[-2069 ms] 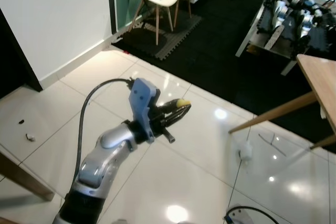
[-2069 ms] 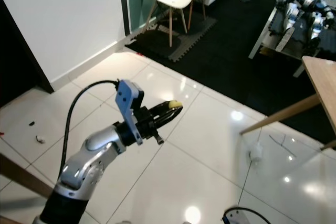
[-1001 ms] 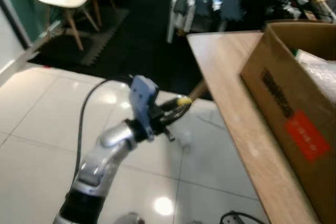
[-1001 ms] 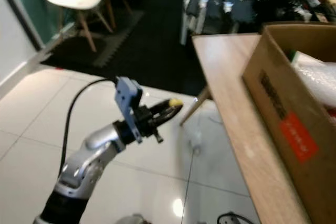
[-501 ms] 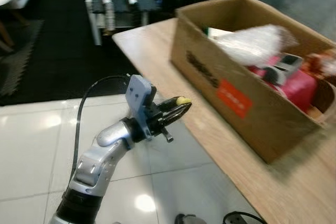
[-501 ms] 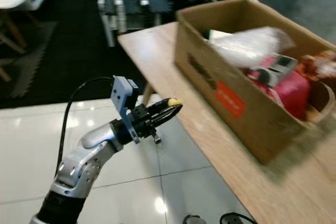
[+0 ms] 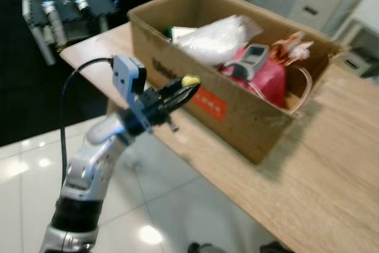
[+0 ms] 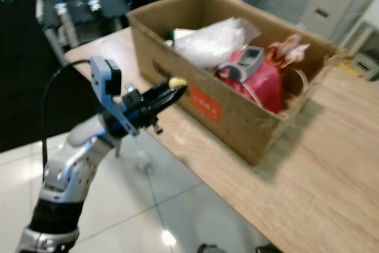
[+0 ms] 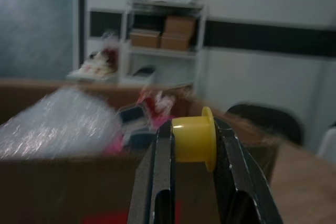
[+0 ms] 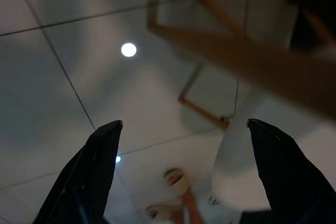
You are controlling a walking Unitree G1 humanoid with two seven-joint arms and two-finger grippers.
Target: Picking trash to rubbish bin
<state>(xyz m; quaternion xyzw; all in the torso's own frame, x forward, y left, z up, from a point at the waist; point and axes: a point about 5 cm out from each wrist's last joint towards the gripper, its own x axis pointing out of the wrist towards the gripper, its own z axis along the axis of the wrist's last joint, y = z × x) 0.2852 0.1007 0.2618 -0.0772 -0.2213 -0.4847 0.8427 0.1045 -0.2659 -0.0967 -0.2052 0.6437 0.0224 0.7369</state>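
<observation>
1. Head view has swung round since two seconds back: then white tile floor, white chairs and a dark mat; a second ago the table edge and box corner came in; now the wooden table (image 7: 331, 164) and the open cardboard box (image 7: 237, 111) sit in front. The camera turned; the arm's pose before it reads much the same throughout.
2. Left gripper (image 7: 188, 87) raised ahead of the robot, fingers pointing toward the box's near long wall, close to the orange label (image 7: 210, 103) on it. Tips beside that wall, not over the opening; whether they touch the cardboard I cannot tell.
3. Fingers are clamped on a small yellow cap (image 9: 193, 139), same as in the earlier frames. Left wrist view shows it pinched right at the fingertips (image 9: 164, 150), flange toward one side.
4. Box contents beyond the cap: clear bubble wrap (image 7: 216, 38), a pink object (image 7: 263, 78) with a grey device (image 7: 251, 58) lying on it, some red-and-white wrapper (image 7: 290, 45) at the far end.
5. Right gripper (image 10: 184, 171) hangs low over tiled floor, fingers spread wide, nothing between them.
</observation>
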